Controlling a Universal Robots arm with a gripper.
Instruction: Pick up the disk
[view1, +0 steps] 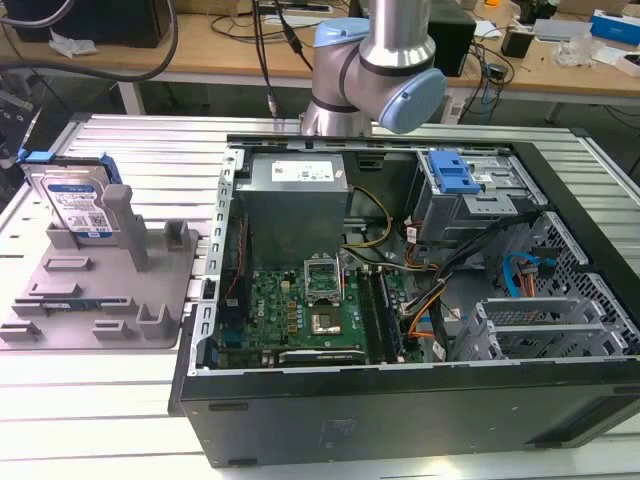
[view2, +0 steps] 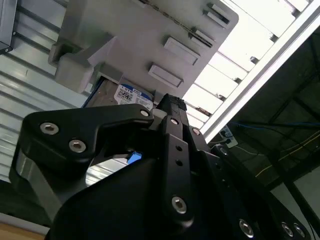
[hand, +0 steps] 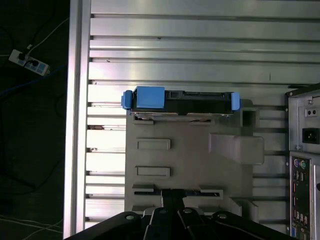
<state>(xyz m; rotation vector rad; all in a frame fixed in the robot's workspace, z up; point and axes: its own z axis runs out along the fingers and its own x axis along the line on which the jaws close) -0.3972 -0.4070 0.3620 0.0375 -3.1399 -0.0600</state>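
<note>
The disk (view1: 80, 205) stands upright on its short edge at the far left corner of the grey tray (view1: 110, 290), on the exterior view's left. Its labelled face is turned to the near side, and its dark holder has blue clips at its two ends. A grey post (view1: 122, 222) of the tray stands just beside the disk, on its right, and seems to touch it. The tray lies flat on the slatted metal table (view1: 100, 420), just left of the open computer case (view1: 400, 425). The arm (view1: 375, 60) rises at the far side of the table, behind the case.

In the first wrist view the disk (hand: 185, 97) is seen from above as a narrow dark bar with blue ends, sitting at one edge of the tray (hand: 190, 165). The gripper (hand: 172, 194) is over the opposite edge of the tray, well apart from the disk and not touching it. The back of the case (hand: 305, 150) is beside the tray.

In the second wrist view the black gripper (view2: 167, 102) is in front of the disk's label (view2: 132, 95) and hides part of the disk. If the gripper is spread or pressed together, I cannot tell.
</note>
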